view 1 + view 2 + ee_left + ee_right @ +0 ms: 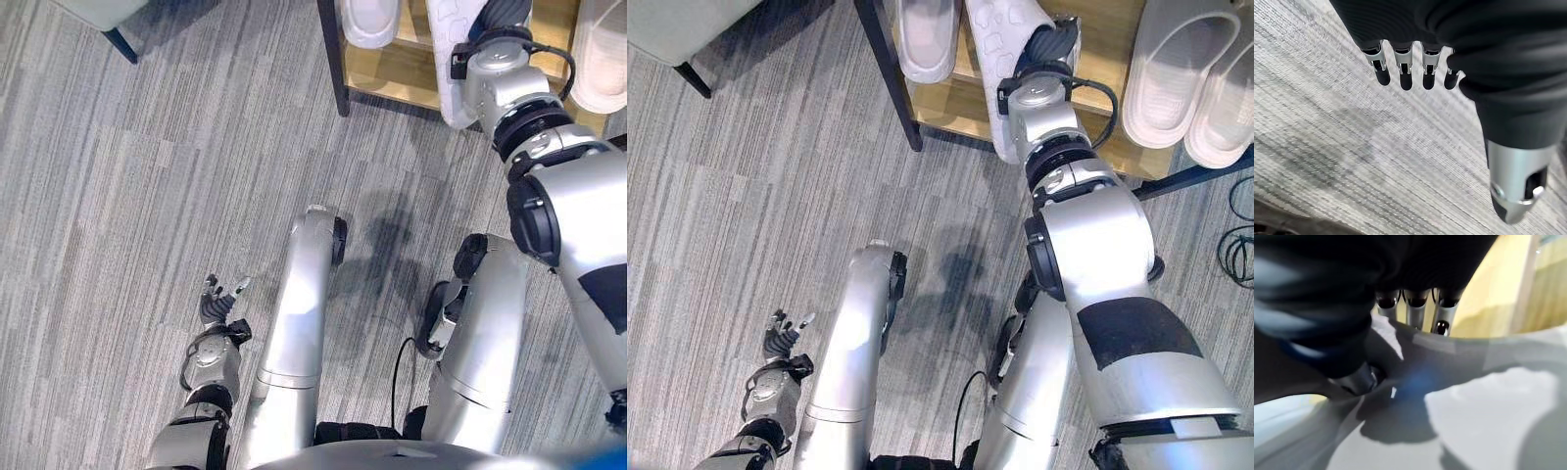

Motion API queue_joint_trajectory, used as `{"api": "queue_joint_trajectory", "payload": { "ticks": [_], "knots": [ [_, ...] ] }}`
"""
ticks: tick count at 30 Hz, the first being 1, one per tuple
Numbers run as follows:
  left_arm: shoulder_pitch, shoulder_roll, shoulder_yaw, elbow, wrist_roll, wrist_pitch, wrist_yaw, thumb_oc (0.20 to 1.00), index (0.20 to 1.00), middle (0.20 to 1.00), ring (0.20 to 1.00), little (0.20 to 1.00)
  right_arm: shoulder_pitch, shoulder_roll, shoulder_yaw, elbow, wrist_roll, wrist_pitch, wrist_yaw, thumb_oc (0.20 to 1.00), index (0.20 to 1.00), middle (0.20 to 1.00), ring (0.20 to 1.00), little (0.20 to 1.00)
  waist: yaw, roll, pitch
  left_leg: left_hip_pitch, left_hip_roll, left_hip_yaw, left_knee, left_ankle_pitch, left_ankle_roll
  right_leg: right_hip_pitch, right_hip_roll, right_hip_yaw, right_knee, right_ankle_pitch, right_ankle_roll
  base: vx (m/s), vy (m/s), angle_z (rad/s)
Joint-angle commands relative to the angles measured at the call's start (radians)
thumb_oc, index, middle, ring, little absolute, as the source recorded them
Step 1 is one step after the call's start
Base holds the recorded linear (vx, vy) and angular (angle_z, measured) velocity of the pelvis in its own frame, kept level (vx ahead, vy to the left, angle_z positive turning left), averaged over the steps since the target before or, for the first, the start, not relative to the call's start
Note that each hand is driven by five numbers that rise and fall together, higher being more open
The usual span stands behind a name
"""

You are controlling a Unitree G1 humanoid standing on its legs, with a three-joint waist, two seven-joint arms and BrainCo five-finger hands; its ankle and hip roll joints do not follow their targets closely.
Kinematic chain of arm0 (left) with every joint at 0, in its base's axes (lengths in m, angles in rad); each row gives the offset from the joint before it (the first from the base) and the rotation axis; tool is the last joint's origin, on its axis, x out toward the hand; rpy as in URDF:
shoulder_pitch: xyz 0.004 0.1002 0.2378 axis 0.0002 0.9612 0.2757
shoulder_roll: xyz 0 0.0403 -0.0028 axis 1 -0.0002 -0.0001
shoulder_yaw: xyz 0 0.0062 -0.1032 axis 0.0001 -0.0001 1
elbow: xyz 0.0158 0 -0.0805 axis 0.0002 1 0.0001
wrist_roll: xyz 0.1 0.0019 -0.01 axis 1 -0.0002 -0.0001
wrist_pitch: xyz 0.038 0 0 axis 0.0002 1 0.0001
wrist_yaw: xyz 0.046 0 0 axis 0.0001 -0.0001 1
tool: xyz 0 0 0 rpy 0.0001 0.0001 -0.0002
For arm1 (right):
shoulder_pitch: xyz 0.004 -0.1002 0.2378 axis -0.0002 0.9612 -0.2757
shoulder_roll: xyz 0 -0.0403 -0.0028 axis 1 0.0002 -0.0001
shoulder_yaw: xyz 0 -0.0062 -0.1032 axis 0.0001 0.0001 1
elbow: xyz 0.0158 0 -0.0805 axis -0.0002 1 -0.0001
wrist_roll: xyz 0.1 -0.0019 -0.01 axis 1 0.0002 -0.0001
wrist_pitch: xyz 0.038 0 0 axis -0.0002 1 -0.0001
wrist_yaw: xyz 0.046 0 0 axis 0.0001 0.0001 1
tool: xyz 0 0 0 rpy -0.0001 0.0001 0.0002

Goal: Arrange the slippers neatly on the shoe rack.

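Reaching up to the shoe rack [950,110], the right hand [1043,44] holds a white slipper [999,59] tilted above the wooden shelf with its heel end hanging past the front edge, likely so the hand can slide or seat it straight beside the neighbouring slipper [926,34] on its left. In the right wrist view the fingers [1415,316] go over the slipper's pale edge and the thumb presses from the other side, so it reads as a pinch grip on the slipper. A pair of slippers [1190,73] already lies side by side further right on the same shelf. The left hand [217,305] hangs low over the grey carpet [118,196], fingers loosely spread and holding nothing, idle. The rack's upper part and the slippers' toes are cut off at the frame edge; the right hand's fingertips are mostly hidden behind its dark cover in the head views. A piece of furniture [103,15] shows only as a corner.
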Motion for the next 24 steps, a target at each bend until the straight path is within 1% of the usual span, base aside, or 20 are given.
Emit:
{"api": "queue_joint_trajectory", "payload": {
  "ticks": [1, 3, 6, 8, 10, 11, 12, 13, 14, 16, 22, 24],
  "knots": [
    [0.019, 0.033, -0.022, -0.021, 0.004, -0.041, 0.031, 1.000, 1.000, 1.000, 1.000, 1.000, -0.162, -0.009, -0.006, 0.044, 0.031, -0.068, -0.036, 0.200, 0.200, 0.200, 0.200, 0.200, 0.007, -0.014, -0.042, 0.015, 0.030, 0.039, 0.077, -0.047, 0.060, 0.026, 0.027, -0.024, -0.070, 0.217, -0.074, 0.00, 0.000, 0.00],
    [0.016, 0.043, -0.023, -0.016, 0.007, -0.042, 0.029, 1.000, 1.000, 1.000, 1.000, 1.000, -0.180, -0.035, -0.007, 0.068, 0.038, -0.067, -0.040, 0.200, 0.200, 0.200, 0.200, 0.200, 0.012, -0.015, -0.042, 0.015, 0.025, 0.035, 0.076, -0.044, 0.061, 0.027, 0.030, -0.023, -0.069, 0.217, -0.075, 0.00, 0.000, 0.00],
    [0.010, 0.044, -0.023, -0.018, 0.000, -0.040, 0.028, 1.000, 1.000, 1.000, 1.000, 1.000, -0.198, -0.069, 0.004, 0.116, 0.037, -0.049, -0.040, 0.200, 0.200, 0.200, 0.200, 0.200, 0.022, -0.006, -0.043, 0.015, 0.014, 0.033, 0.089, -0.049, 0.069, 0.027, 0.030, -0.021, -0.068, 0.219, -0.072, 0.00, 0.056, 0.01],
    [-0.005, 0.053, -0.020, -0.004, -0.007, -0.041, 0.014, 1.000, 1.000, 1.000, 1.000, 1.000, -0.208, -0.088, 0.018, 0.150, 0.028, -0.022, -0.031, 0.200, 0.200, 0.200, 0.200, 0.200, 0.027, -0.003, -0.046, 0.015, 0.007, 0.032, 0.104, -0.055, 0.075, 0.027, 0.027, -0.021, -0.069, 0.220, -0.068, 0.02, 0.054, 0.03],
    [-0.012, 0.058, -0.020, 0.006, -0.009, -0.044, 0.009, 1.000, 1.000, 1.000, 1.000, 1.000, -0.215, -0.097, 0.022, 0.168, 0.020, -0.010, -0.030, 0.200, 0.200, 0.200, 0.200, 0.200, 0.030, -0.003, -0.046, 0.015, 0.003, 0.032, 0.113, -0.057, 0.077, 0.028, 0.026, -0.019, -0.067, 0.220, -0.066, 0.02, 0.046, 0.02],
    [-0.020, 0.065, -0.020, 0.006, -0.006, -0.041, 0.006, 1.000, 1.000, 1.000, 1.000, 1.000, -0.226, -0.106, 0.033, 0.191, 0.013, 0.009, -0.024, 0.200, 0.200, 0.200, 0.200, 0.200, 0.033, -0.004, -0.041, 0.015, 0.003, 0.033, 0.122, -0.057, 0.081, 0.030, 0.024, -0.018, -0.064, 0.222, -0.065, 0.01, 0.030, 0.00],
    [-0.021, 0.065, -0.020, 0.006, -0.006, -0.041, 0.006, 1.000, 1.000, 1.000, 1.000, 1.000, -0.226, -0.106, 0.033, 0.192, 0.013, 0.009, -0.023, 0.200, 0.200, 0.200, 0.200, 0.200, 0.033, -0.004, -0.041, 0.015, 0.002, 0.033, 0.122, -0.057, 0.081, 0.030, 0.024, -0.018, -0.064, 0.222, -0.064, 0.00, 0.000, 0.00],
    [-0.025, 0.069, -0.024, -0.004, -0.005, -0.036, 0.000, 1.000, 1.000, 1.000, 1.000, 1.000, -0.226, -0.119, 0.042, 0.204, 0.009, 0.024, -0.017, 0.200, 0.200, 0.200, 0.200, 0.200, 0.037, -0.003, -0.034, 0.015, 0.000, 0.033, 0.129, -0.057, 0.084, 0.034, 0.022, -0.016, -0.061, 0.222, -0.063, 0.00, 0.000, 0.00],
    [-0.026, 0.069, -0.024, -0.005, -0.005, -0.036, 0.001, 1.000, 1.000, 1.000, 1.000, 1.000, -0.226, -0.119, 0.042, 0.204, 0.009, 0.024, -0.017, 0.200, 0.200, 0.200, 0.200, 0.200, 0.038, -0.003, -0.034, 0.015, 0.000, 0.033, 0.130, -0.057, 0.084, 0.034, 0.023, -0.016, -0.061, 0.222, -0.063, 0.00, 0.034, 0.03],
    [-0.016, 0.062, -0.044, -0.044, 0.003, -0.026, -0.008, 1.000, 1.000, 1.000, 1.000, 1.000, -0.215, -0.149, 0.057, 0.204, 0.001, 0.062, -0.018, 0.200, 0.200, 0.200, 0.200, 0.200, 0.051, 0.002, -0.028, 0.015, -0.002, 0.033, 0.142, -0.064, 0.091, 0.028, 0.026, -0.009, -0.053, 0.225, -0.061, -0.01, 0.036, 0.02],
    [0.026, 0.036, -0.066, -0.100, 0.012, -0.015, -0.016, 1.000, 1.000, 1.000, 1.000, 1.000, -0.208, -0.150, 0.077, 0.204, -0.002, 0.089, -0.036, 0.200, 0.200, 0.200, 0.200, 0.200, 0.067, 0.009, -0.027, 0.015, 0.001, 0.035, 0.139, -0.073, 0.099, 0.027, 0.025, -0.013, -0.058, 0.233, -0.062, 0.00, 0.027, 0.00],
    [0.059, 0.033, -0.080, -0.141, 0.020, -0.004, -0.022, 1.000, 1.000, 1.000, 1.000, 1.000, -0.207, -0.168, 0.086, 0.204, 0.008, 0.104, -0.056, 0.200, 0.200, 0.200, 0.200, 0.200, 0.078, 0.011, -0.027, 0.015, 0.004, 0.035, 0.144, -0.083, 0.105, 0.027, 0.025, -0.011, -0.053, 0.231, -0.061, 0.01, 0.054, 0.00]
  ]
}}
